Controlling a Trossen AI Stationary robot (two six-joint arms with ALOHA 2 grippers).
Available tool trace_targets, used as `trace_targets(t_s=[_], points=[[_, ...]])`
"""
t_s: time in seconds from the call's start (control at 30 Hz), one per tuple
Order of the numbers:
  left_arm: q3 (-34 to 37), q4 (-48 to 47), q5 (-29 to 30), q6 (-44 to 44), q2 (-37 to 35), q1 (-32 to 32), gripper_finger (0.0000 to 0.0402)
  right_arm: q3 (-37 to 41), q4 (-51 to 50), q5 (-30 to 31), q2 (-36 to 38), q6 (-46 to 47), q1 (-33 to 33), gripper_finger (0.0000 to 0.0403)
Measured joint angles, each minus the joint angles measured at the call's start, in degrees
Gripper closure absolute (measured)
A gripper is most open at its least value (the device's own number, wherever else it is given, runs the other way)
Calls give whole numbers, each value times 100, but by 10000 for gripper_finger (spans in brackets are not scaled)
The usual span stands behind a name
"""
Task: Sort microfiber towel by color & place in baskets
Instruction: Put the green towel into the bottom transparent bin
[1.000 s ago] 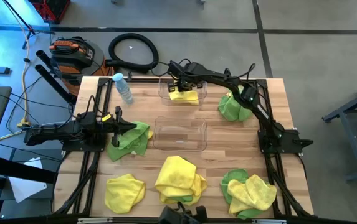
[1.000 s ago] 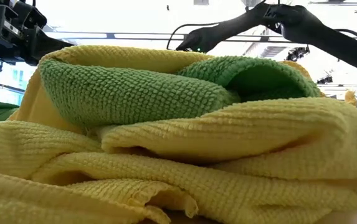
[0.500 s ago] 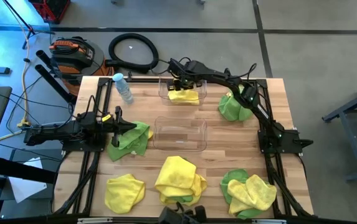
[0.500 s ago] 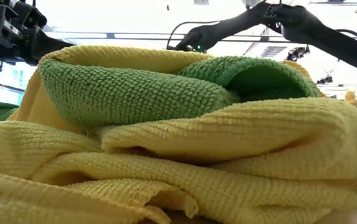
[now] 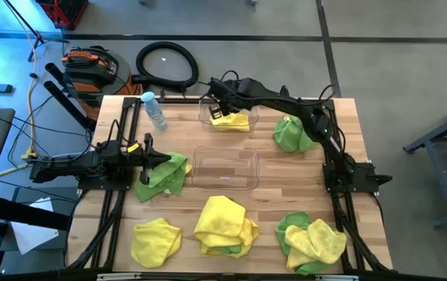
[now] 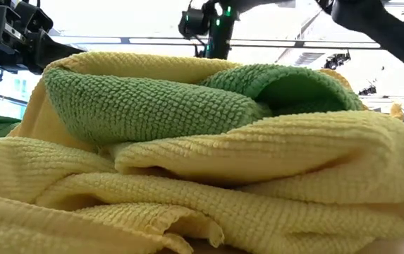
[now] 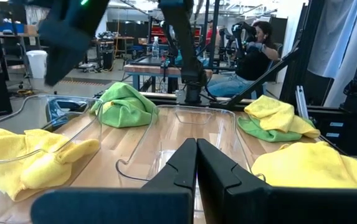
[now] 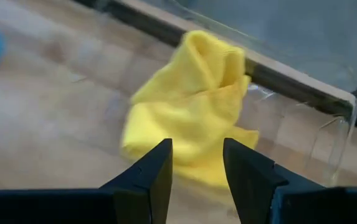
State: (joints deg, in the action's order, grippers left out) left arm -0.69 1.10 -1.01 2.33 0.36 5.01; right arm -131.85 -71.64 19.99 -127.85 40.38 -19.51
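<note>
A yellow towel (image 5: 231, 119) is lying in the far basket (image 5: 204, 114); the right gripper (image 5: 218, 99), fingers (image 8: 146, 177) released, is best being lifted straight clear. Left gripper (image 5: 163, 158) fingers are clenched.

Free room: bare wood around the middle basket (image 5: 225, 168), esp. to its right and in the strip up to the far basket (image 5: 228, 115) at top centre. The middle basket is empty inside. The far basket holds a yellow towel (image 5: 231, 119), w/ the right tool (image 5: 218, 104) above it, fingers apart. Left centre is blocked by the left tool (image 5: 161, 159), fingers together, over a green towel (image 5: 163, 175). Bottom of frame is crowded: towel heaps (image 5: 225, 225) side by side. Bottle (image 5: 154, 110) stands upper left; another green towel (image 5: 292, 134) lies upper right.
</note>
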Motion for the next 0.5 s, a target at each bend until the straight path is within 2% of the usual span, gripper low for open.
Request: trace_targets(t_s=[0.27,0.5], points=[[0,0,0,2,0,0,401,0,-93,507,353,29,1049,279],[0,0,0,0,0,0,401,4,-179,647,391,350,2074,279]])
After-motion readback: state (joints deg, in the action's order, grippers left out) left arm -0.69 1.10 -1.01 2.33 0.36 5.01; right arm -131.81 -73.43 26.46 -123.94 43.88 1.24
